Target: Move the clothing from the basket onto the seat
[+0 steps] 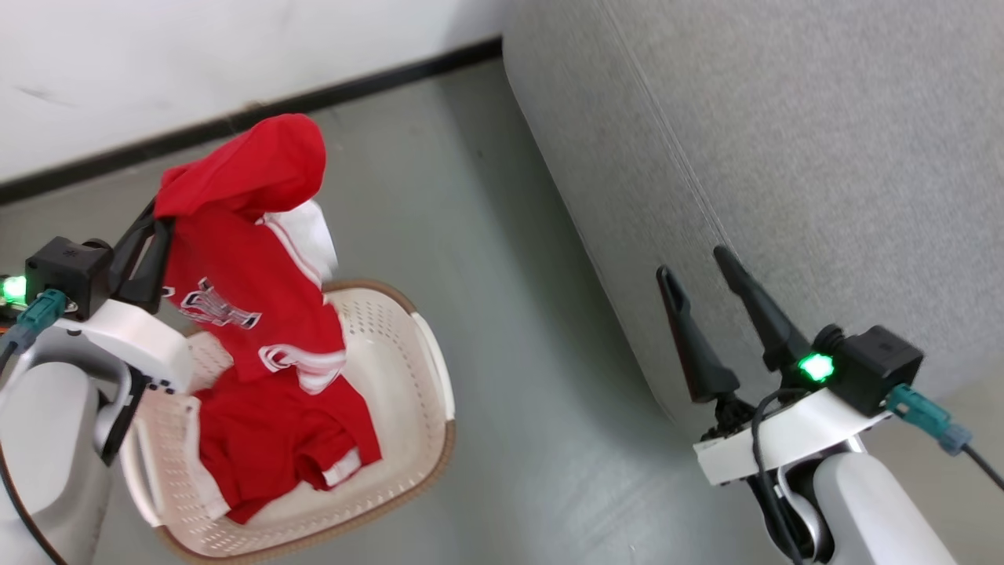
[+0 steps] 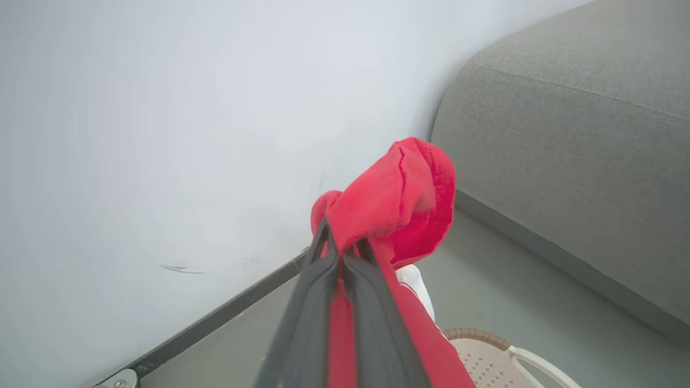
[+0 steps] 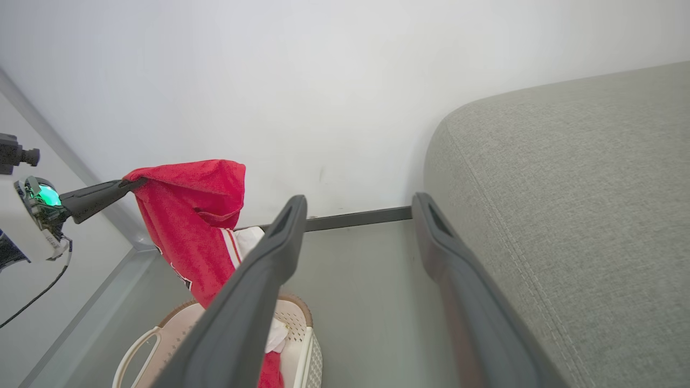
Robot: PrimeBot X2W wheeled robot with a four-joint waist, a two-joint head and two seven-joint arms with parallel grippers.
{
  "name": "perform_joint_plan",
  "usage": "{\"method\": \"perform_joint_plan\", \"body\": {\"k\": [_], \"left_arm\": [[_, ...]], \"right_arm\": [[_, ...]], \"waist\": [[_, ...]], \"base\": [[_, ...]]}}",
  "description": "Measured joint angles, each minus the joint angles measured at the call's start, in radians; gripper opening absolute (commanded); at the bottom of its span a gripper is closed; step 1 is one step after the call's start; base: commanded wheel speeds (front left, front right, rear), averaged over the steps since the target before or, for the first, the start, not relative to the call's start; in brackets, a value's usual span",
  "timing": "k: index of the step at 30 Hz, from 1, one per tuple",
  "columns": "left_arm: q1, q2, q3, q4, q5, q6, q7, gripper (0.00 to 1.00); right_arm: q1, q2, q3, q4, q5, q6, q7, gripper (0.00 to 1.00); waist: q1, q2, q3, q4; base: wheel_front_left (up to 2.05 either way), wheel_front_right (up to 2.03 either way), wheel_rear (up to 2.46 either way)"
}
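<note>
1. Red cloth with white trim, the jersey point(image 1: 251, 267), hangs from the left claw point(image 1: 157, 218). The claw's two dark fingers are pressed together on a bunched fold at the jersey's top.
2. The jersey is lifted above the basket point(image 1: 392, 353). Its black, white-edged letters face the head camera, and its lower part hangs over the basket's far rim and opening. I cannot tell whether the hem touches what lies below.
3. A second garment point(image 1: 274, 443), also red with white trim, lies inside the basket. It is spread over the bottom and reaches toward the near rim.
4. The basket is cream plastic with perforated sides and a brown rim. It stands on the grey floor point(image 1: 502, 314), near the white wall point(image 1: 196, 55) with its dark skirting strip point(image 1: 353, 86).
5. The seat point(image 1: 784, 157), in grey woven fabric, stands apart from the basket with a stretch of floor between them. A stitched seam runs along its long edge, and its rounded corner points toward the wall.
6. The right claw point(image 1: 693, 264) has its fingers spread wide with only air between them. In the head view its tips lie over the seat's long edge.
7. In the left wrist view, a fold of red cloth bulges past the closed fingertips.
8. In the right wrist view, the jersey drapes from the left claw down toward the basket's rim.
</note>
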Motion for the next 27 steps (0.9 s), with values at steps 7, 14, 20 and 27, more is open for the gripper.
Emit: {"method": "perform_joint_plan", "body": {"k": [7,14,20,27], "left_arm": [[0.033,-0.040,0.047,-0.092,-0.016,0.000,0.000,0.00],[0.077,-0.078,0.065,-0.162,-0.022,0.000,0.000,0.00],[0.104,-0.119,0.079,-0.212,-0.034,0.000,-0.001,0.00],[0.177,-0.170,0.114,-0.246,-0.058,0.011,-0.003,0.00]], "right_arm": [[0.008,-0.002,0.008,0.048,0.001,0.000,0.000,1.00],[0.053,-0.002,0.007,0.080,0.000,0.000,0.000,1.00],[0.089,-0.003,0.001,0.105,-0.001,0.000,0.000,1.00],[0.137,-0.002,-0.005,0.126,-0.001,0.000,0.000,1.00]], "waist": [[0.0000,0.0000,-0.086,0.045],[0.0000,0.0000,-0.168,0.086],[-0.0001,0.0000,-0.232,0.119],[0.0000,0.0000,-0.309,0.155]], "base": [[0.00,0.00,0.00],[0.00,0.00,0.00],[0.00,0.00,0.00],[0.00,0.00,0.00]]}}
